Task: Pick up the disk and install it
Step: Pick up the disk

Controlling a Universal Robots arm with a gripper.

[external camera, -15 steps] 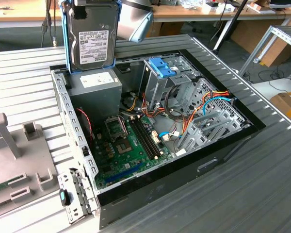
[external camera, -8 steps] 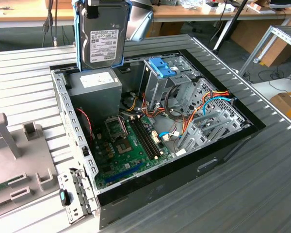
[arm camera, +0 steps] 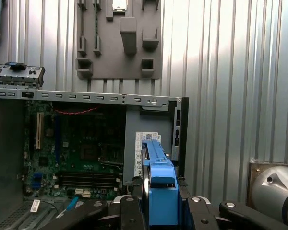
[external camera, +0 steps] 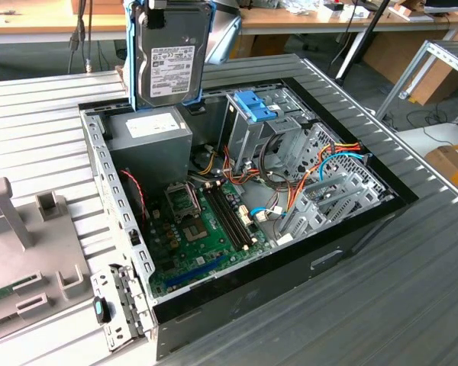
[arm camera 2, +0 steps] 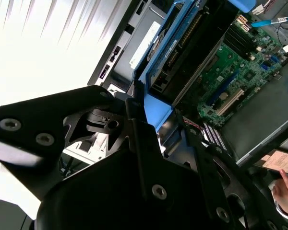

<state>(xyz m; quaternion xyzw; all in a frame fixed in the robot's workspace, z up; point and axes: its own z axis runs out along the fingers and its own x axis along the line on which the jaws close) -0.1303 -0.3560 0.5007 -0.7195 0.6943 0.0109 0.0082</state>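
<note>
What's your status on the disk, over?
Gripper shut on the disk. Disk upright, in the air over the open computer case, above the power supply. Blue bracket sits atop the drive cage.

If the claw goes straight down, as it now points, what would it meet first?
Probably the grey power supply box in the open computer case: the disk held in the claw hangs above it. Depth is unclear.
</note>
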